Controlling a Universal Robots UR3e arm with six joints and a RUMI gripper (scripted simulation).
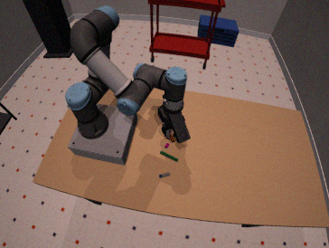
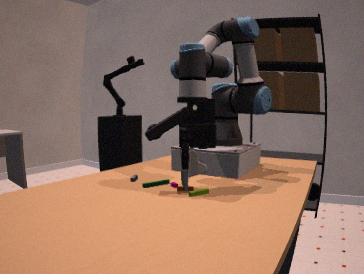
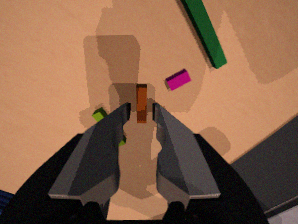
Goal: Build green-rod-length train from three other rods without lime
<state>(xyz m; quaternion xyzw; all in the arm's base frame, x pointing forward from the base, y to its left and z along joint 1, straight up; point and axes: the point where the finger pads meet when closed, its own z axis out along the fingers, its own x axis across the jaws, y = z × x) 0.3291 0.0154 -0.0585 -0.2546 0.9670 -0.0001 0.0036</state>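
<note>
The gripper [image 1: 170, 135] [image 2: 185, 188] [image 3: 141, 104] is slightly open, holding nothing. In the wrist view, the lime rod [image 2: 200, 192] [image 3: 99, 115] lies at eight o'clock from the orange rod [image 1: 172, 138] [image 2: 180, 189] [image 3: 142, 97], which sits between the fingertips; it should descend straight, avoid the lime, then close evenly across the orange middle.

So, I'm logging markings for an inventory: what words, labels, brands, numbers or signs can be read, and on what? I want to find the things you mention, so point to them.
None can be read anywhere.
Robot arm [image 1: 108, 72] [image 2: 192, 65]: no legible brand or lettering.
Green rod [image 1: 169, 156] [image 2: 156, 183] [image 3: 205, 32], magenta rod [image 1: 166, 146] [image 2: 174, 185] [image 3: 178, 80]: no number seen.
Cardboard boxes [image 2: 300, 92]: too dim and blurred to tell.
</note>
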